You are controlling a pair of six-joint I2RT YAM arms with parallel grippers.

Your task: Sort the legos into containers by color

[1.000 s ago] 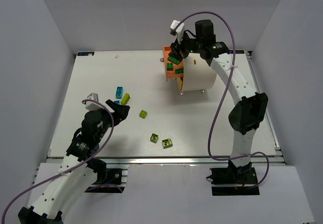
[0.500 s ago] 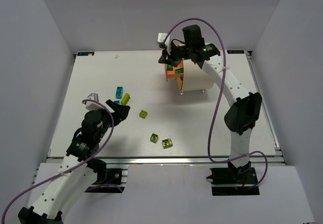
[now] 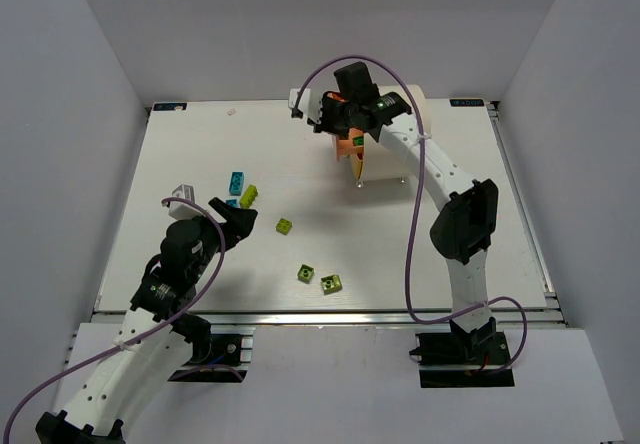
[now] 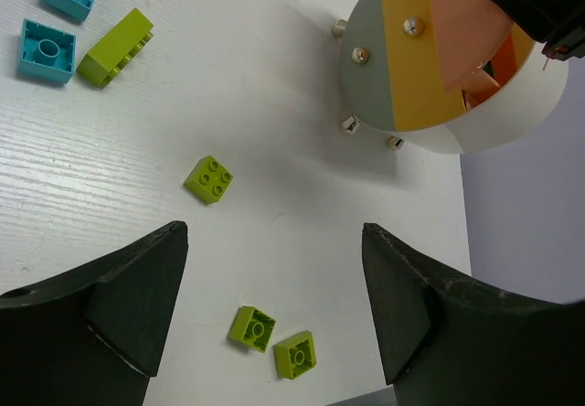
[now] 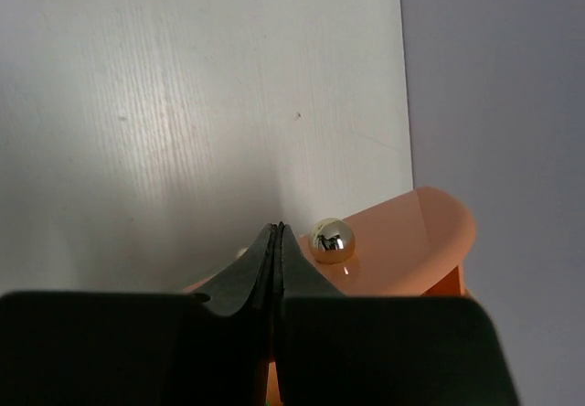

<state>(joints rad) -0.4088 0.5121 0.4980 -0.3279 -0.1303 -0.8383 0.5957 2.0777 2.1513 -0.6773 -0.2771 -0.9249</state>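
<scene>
Swinging: right arm off the drum's mouth vs a sec ago, now further left & lower; right gripper (image 3: 324,122) gone from parted to pinched flat shut.
R grip detail: pads pressed together in wrist view (image 5: 276,234), just beside brass knob (image 5: 331,240) on orange flap (image 5: 407,241); nothing seen betw. them, prob. empty.
Drum: drum (image 4: 521,118) at back-centre, on its side, orange flap further shut than a sec ago, partly hidden by right arm; green brick (image 3: 357,141) glimpsed inside.
Meaning: prob. a green drop-off done & arm leaving, or nudging the flap; cannot tell which.
L grip: left gripper (image 4: 274,234) wide open, empty, hovering near-left, unmoved.
Loose legos: teal bricks (image 4: 46,49) & long lime brick (image 4: 114,48) bunched ahead of it; lime square (image 4: 208,179) mid-table; lime pair (image 4: 253,326) nearer front. Same spots as before.
Left to do: lime & teal unsorted; only one container in view.
Surface: table (image 3: 450,224), white wood-grain, metal rail (image 3: 300,316) at near edge.
Room: plain pale walls (image 3: 80,54) on three sides.
</scene>
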